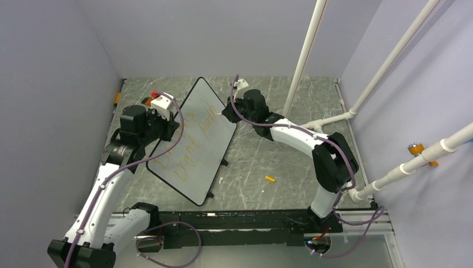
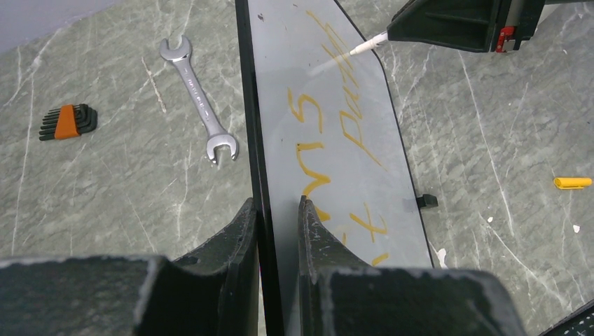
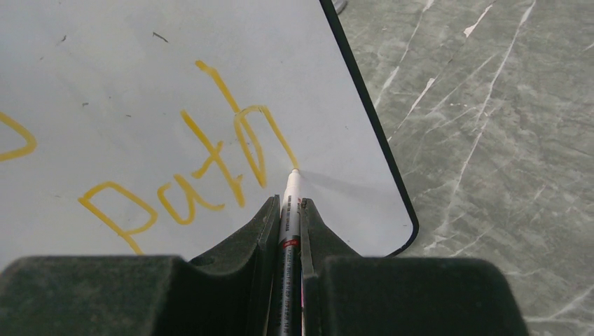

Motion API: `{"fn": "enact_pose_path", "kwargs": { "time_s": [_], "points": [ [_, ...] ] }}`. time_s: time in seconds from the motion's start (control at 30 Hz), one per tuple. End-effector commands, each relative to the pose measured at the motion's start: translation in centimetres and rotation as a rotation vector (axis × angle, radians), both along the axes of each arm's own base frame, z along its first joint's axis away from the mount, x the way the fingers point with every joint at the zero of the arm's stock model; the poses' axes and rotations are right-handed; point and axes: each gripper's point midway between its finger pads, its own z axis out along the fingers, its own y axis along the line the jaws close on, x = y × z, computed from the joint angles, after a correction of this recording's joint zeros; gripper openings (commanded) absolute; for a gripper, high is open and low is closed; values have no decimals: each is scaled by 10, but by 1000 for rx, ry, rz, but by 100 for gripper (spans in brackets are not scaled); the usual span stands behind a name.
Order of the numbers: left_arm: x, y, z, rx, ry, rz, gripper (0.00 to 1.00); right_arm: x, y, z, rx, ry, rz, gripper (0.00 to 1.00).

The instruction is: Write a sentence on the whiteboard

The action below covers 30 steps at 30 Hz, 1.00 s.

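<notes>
Plainly readable writing: the sentence (image 3: 210, 159) is orange-yellow handwriting in large thin letters. The right wrist view shows the word "path" clearly. From above there are two lines; the lower one reads roughly "Light path", while the upper one begins with a D and is partly crossed by the left arm's cable, so I cannot read it whole.
Other lettering: the marker (image 3: 290, 227) has tiny print and a red band on its barrel, too small to read.
Whiteboard look: the whiteboard (image 1: 196, 178) is a large white rectangle with rounded corners, a thin black rim and small black clips on one long edge.
Whiteboard place: it sits left of centre on the grey marbled worktop (image 1: 268, 151), between the two arms, tilted, with the clip edge low by the worktop.
Left gripper: the left gripper (image 2: 277, 203) is closed narrowly on the board's rim, one finger on each face.
Right gripper: the right gripper (image 3: 288, 204) is pinched tight on the marker, which sticks out between its fingers.
Marker tip: the white tip touches the board at the end of the last stroke of "path".
Beside the board: a silver open-ended wrench (image 2: 199, 98) and a set of hex keys in an orange holder (image 2: 68, 120) lie on its left.
Right of the board: a small orange-yellow cap (image 1: 270, 179) lies alone on the worktop, well apart.
</notes>
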Motion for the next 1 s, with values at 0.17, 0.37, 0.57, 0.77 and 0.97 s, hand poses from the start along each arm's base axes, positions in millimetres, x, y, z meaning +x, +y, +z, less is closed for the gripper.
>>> {"fn": "enact_pose_path", "kwargs": {
  "time_s": [0.17, 0.37, 0.57, 0.77, 0.97],
  "points": [
    [-27, -7, -49, 86, 167, -119, 0, -10, -13, 67, 87, -101, -28, 0],
    [-27, -7, -48, 86, 166, -117, 0, -2, -20, 82, 121, -116, -45, 0],
    [-27, -7, -48, 86, 166, -118, 0, 11, -19, 85, 155, -102, -38, 0],
    [-26, -7, -50, 89, 169, -117, 0, 22, -15, 84, 176, -87, -20, 0],
    [-26, -6, -50, 90, 171, -115, 0, 29, -12, 86, 207, -72, -8, 0]
  ]
}}
